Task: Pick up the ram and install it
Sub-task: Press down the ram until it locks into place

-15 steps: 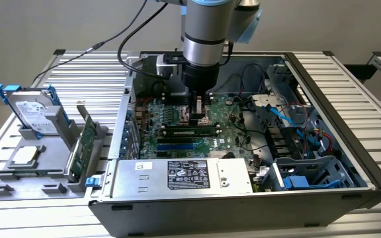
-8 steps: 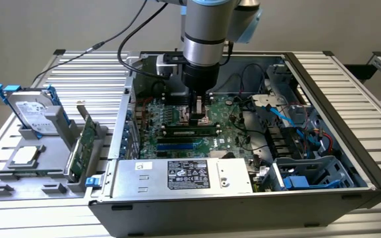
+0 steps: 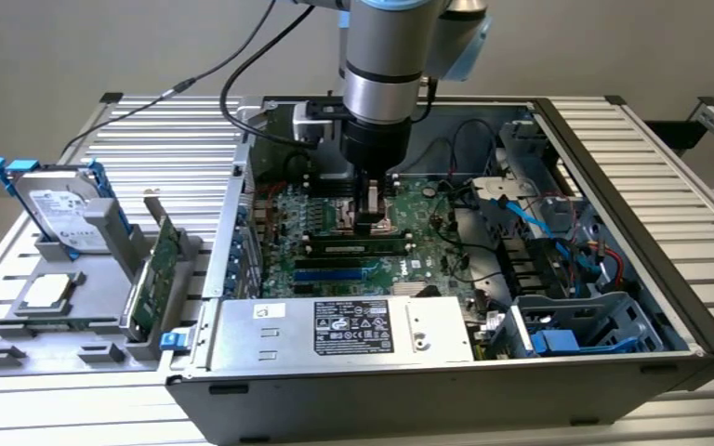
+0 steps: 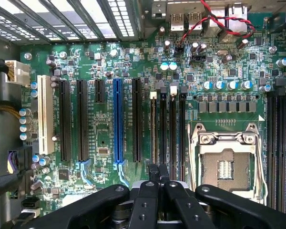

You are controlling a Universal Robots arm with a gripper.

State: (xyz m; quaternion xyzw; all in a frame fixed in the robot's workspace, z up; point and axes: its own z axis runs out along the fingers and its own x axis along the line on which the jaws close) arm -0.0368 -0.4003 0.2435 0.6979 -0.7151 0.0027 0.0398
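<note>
At the exterior view's left, a grey tray (image 3: 34,358) of spare parts is seen. Further right, the long green ram stick (image 3: 360,246) lies seated in its slot, directly beneath the black gripper (image 3: 372,221), whose fingers are closed and empty.

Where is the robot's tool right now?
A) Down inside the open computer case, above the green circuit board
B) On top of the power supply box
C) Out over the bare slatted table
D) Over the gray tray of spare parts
A: in the exterior view the tool reaches down inside the open computer case, just above the green motherboard.
</note>
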